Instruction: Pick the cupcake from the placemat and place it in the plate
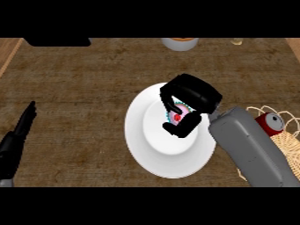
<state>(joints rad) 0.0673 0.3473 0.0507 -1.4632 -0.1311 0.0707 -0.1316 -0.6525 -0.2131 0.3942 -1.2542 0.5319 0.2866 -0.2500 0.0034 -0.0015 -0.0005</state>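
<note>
Over the white plate (153, 154), right hand (192, 96) curled around the cupcake (178, 116) above the middle: best to lower straight, uncurl only once touching; left hand (10, 145), fingers straight, resting at the left edge.

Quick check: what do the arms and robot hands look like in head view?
Right forearm: smooth grey, boxy shell. Right robot hand: glossy black, rounded back, fingers plus thumb. Left robot hand: also black, slim, grey cuff at its base. No cables or markings visible.
</note>
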